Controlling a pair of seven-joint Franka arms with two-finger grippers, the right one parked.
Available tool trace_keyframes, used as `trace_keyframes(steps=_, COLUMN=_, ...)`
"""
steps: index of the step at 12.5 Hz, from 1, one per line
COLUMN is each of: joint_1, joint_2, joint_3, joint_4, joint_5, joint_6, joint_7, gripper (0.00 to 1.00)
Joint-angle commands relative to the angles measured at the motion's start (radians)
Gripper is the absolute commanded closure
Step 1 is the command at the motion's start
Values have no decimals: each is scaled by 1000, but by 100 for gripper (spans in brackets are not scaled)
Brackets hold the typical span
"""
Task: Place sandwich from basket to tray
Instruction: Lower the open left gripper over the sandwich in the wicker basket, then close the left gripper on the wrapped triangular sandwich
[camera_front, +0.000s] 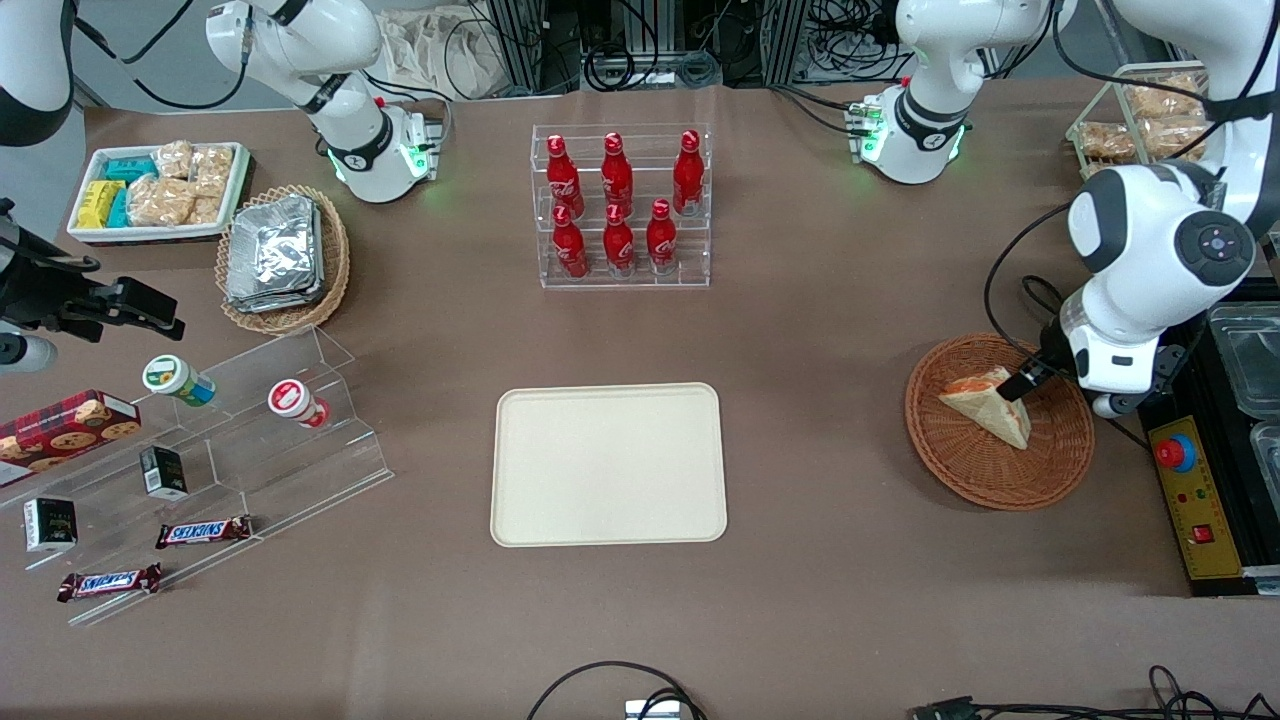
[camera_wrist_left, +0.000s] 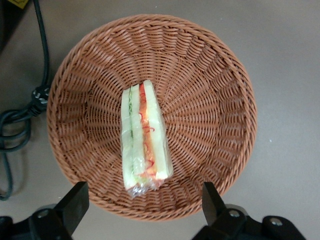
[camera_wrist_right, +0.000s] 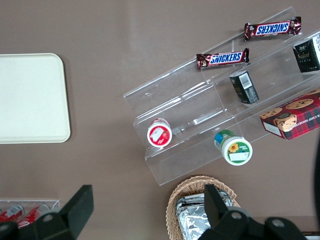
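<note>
From the front, we see the gripper (camera_front: 1022, 385) well above the basket (camera_front: 1000, 470), its jaws clear of the sandwich (camera_front: 990, 405); the tray (camera_front: 607, 464) sits well apart on the tabletop (camera_front: 800, 330). In the left wrist view, our jaws stand spread wide, the sandwich (camera_wrist_left: 143, 137) lying below them in the basket (camera_wrist_left: 210, 100), ungrasped.

Sandwich (camera_wrist_left: 144, 141) on edge in basket (camera_wrist_left: 210, 75); tray (camera_front: 608, 464) bare.
</note>
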Motion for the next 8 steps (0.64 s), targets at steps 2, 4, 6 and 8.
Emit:
trace_keyframes(steps=2, joint_1=-11, joint_2=54, joint_3=-2, joint_4=-35, joint_5=9, joint_6=122, joint_7=-82, gripper=0)
trace_keyframes(steps=4, joint_1=-13, joint_2=79, joint_3=-2, joint_4=-67, joint_5=9, joint_6=194, joint_7=-103, gripper=0)
trace_keyframes(steps=6, joint_1=-13, joint_2=99, joint_3=-2, joint_4=-78, joint_5=9, joint_6=219, joint_7=-116, gripper=0)
trace_keyframes(steps=8, joint_1=-13, joint_2=119, joint_3=-2, joint_4=-84, joint_5=9, joint_6=242, joint_7=-134, gripper=0)
